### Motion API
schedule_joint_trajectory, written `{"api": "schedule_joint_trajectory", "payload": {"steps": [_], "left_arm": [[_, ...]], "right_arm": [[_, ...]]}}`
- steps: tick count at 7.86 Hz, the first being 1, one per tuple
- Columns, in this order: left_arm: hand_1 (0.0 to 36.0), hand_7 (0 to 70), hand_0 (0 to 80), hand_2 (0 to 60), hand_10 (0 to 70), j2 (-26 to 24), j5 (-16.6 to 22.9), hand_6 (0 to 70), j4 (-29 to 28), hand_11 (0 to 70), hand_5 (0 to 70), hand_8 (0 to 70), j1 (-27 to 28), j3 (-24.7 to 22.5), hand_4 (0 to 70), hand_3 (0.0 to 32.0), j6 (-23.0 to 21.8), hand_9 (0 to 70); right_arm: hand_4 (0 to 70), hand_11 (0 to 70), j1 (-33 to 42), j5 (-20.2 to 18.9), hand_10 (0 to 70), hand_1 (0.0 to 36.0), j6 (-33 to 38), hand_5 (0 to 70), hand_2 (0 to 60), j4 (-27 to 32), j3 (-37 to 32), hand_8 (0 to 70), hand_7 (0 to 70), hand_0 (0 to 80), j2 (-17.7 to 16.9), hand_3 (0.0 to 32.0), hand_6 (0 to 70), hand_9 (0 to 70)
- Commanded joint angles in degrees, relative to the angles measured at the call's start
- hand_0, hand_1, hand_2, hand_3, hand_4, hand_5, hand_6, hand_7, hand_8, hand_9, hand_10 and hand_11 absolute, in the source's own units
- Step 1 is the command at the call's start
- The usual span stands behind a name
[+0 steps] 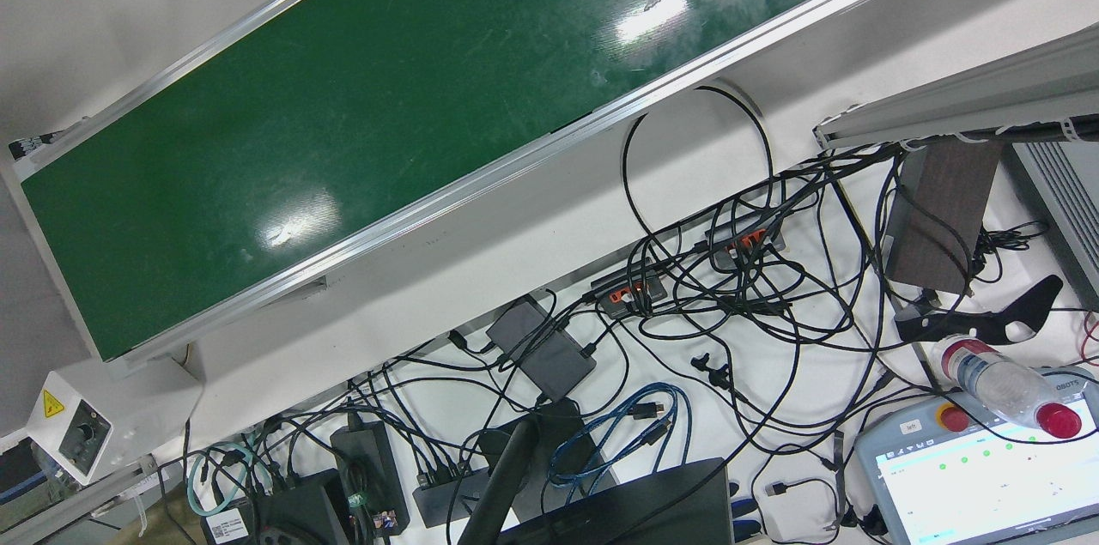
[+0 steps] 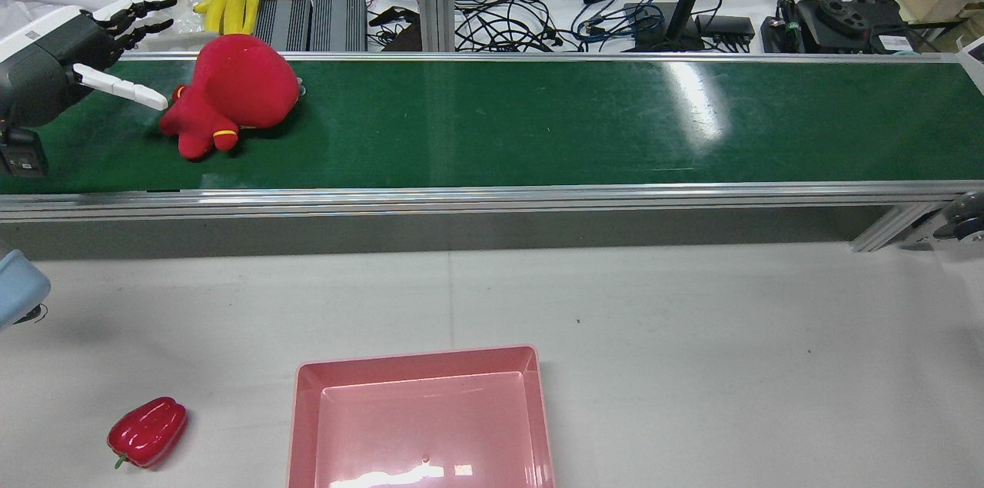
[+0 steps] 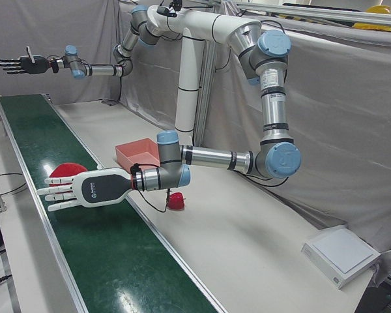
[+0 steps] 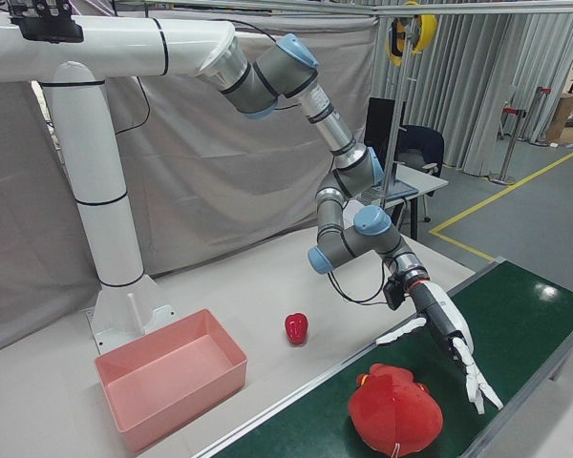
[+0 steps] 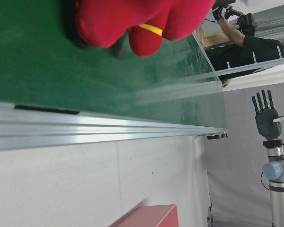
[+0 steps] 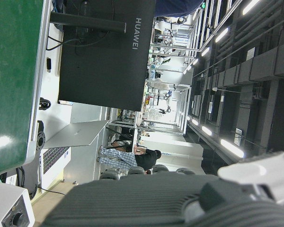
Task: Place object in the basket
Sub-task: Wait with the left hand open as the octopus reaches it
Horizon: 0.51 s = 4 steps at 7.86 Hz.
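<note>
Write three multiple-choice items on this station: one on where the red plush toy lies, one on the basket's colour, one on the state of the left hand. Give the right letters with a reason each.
1. Where does the red plush toy lie?
A. in the basket
B. on the green conveyor belt
C. on the white table beside the pepper

2. What colour is the basket?
A. pink
B. blue
C. yellow

3. What is the state of the left hand?
A. shut on the toy
B. shut on the red bell pepper
C. open, holding nothing

Answers:
1 B: the rear view shows the toy resting on the belt near its left end.
2 A: its walls and floor are pink, and it holds nothing.
3 C: the fingers are spread apart beside the toy and grip nothing.
</note>
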Motion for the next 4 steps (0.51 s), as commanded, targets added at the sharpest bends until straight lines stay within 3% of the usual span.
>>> {"api": "schedule_joint_trajectory", "payload": {"steps": [1,4], "left_arm": [[20.2,2.3,61.0,0.0,0.0,-0.74,0.00,2.6,0.81,0.0,17.4,7.9,0.24,0.65,11.5,0.0,2.69,12.9],[20.5,2.1,61.6,0.0,0.0,-1.36,-0.09,2.6,0.82,0.0,16.8,7.7,0.69,2.85,10.0,0.0,2.70,12.6]], "right_arm": [[0.0,0.0,0.02,0.00,0.0,0.0,0.00,0.0,0.0,0.00,0.02,0.0,0.0,0.0,0.00,0.0,0.0,0.0],[0.0,0.0,0.02,0.00,0.0,0.0,0.00,0.0,0.0,0.00,0.02,0.0,0.0,0.0,0.00,0.0,0.0,0.0]]}}
